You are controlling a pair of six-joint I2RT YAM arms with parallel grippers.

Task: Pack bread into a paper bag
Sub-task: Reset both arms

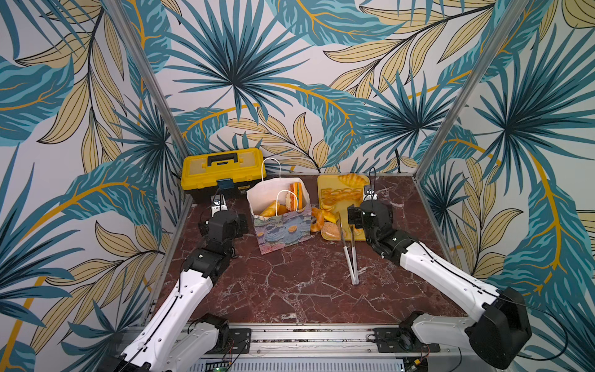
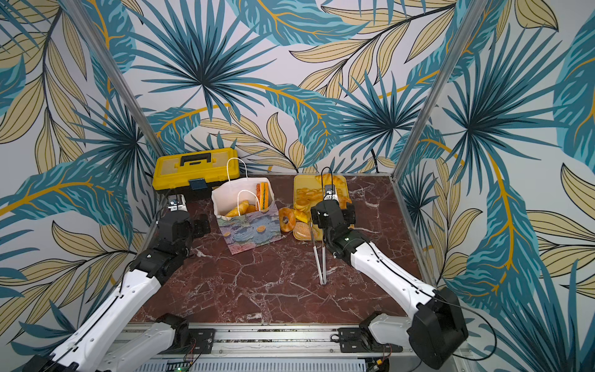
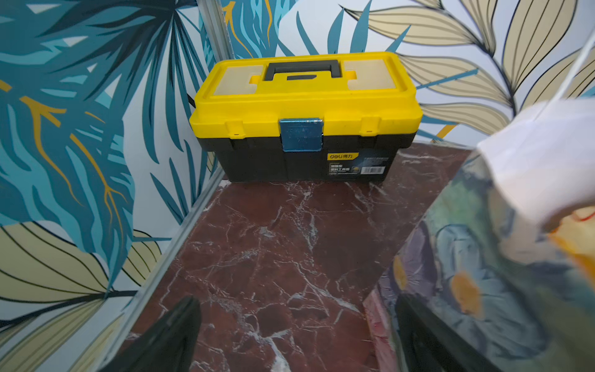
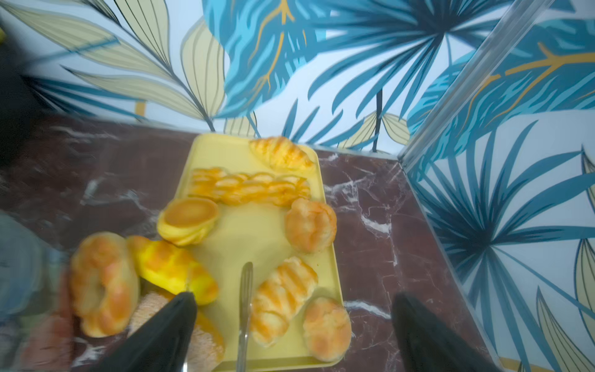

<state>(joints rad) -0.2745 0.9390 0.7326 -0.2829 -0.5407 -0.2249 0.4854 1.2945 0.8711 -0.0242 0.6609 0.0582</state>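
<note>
The paper bag (image 1: 280, 227) (image 2: 249, 230) stands open at mid-table, with a sandwich (image 1: 295, 193) and a croissant (image 1: 270, 209) inside. More bread lies on the yellow tray (image 1: 324, 184) to its right: a croissant (image 4: 283, 154), a braided loaf (image 4: 248, 188), several buns. A ring doughnut (image 1: 317, 220) leans between bag and tray. My left gripper (image 3: 296, 341) hangs open and empty beside the bag's left side (image 3: 483, 273). My right gripper (image 4: 293, 335) is open over the tray's near end. Metal tongs (image 1: 349, 254) lie loose below it, tips on the tray.
A yellow-and-black toolbox (image 1: 223, 169) (image 3: 302, 109) sits in the back left corner, behind my left gripper. Leaf-patterned walls with metal posts close in the marble table (image 1: 289, 290) on three sides. A rail (image 1: 306, 338) runs along the front edge.
</note>
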